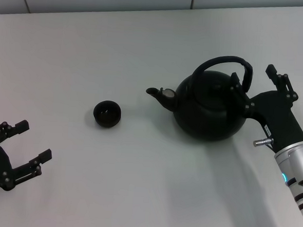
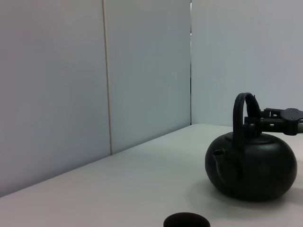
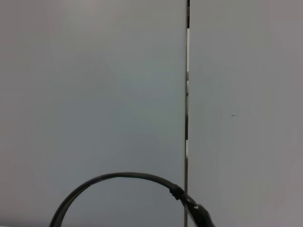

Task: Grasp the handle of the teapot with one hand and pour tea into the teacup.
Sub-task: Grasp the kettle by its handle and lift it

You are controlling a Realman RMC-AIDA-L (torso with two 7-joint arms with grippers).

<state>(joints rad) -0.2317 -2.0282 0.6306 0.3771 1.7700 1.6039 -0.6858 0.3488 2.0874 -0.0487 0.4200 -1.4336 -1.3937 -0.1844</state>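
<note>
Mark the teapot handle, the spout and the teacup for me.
handle (image 1: 224, 60): head view, top of the arch.
spout (image 1: 160, 95): head view, middle of the short spout.
teacup (image 1: 108, 113): head view, centre of the cup.

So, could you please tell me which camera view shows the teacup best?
The head view: the whole teacup sits unobstructed on the table, left of the teapot spout. The left wrist view catches only its rim at the frame edge. The right wrist view does not show it.
</note>
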